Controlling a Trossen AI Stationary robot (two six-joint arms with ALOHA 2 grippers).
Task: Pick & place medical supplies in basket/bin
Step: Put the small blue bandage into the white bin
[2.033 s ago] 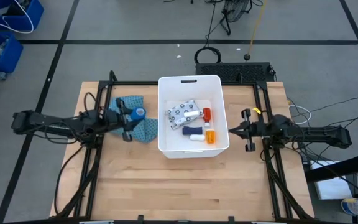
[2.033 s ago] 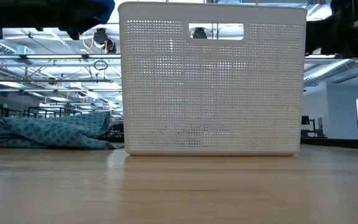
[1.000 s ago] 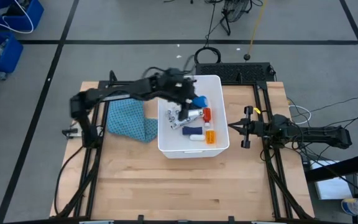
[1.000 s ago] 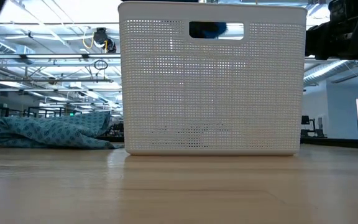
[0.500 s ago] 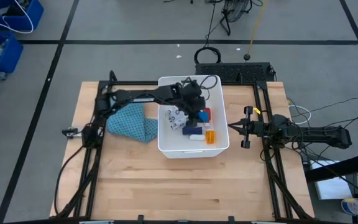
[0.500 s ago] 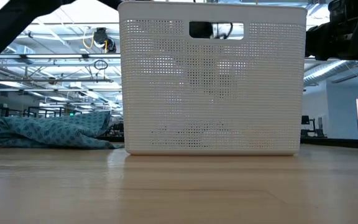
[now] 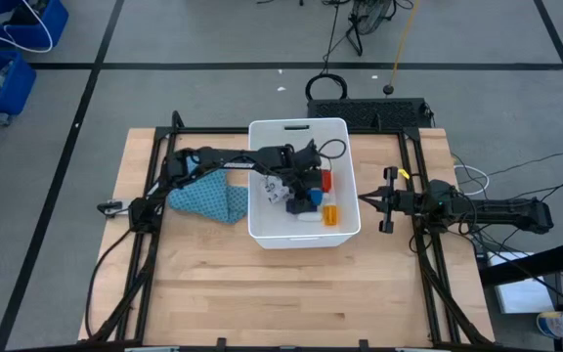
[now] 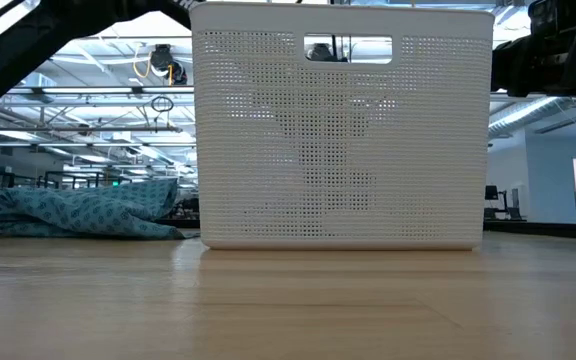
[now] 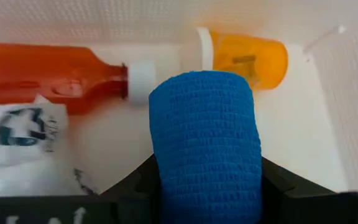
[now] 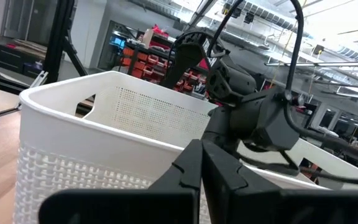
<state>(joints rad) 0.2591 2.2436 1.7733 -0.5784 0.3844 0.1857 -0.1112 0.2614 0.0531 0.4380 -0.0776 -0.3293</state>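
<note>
Closed right pincer, white bin

You see a white tub with finely perforated walls on a pale wood desk. Beside it lies a teal patterned cloth. Inside are a blue ribbed wrap roll, an orange pill bottle and a red bottle, white-capped.

showing one white bin, one orange pill bottle, one red bottle, one blue bandage roll, one teal cloth.
</note>
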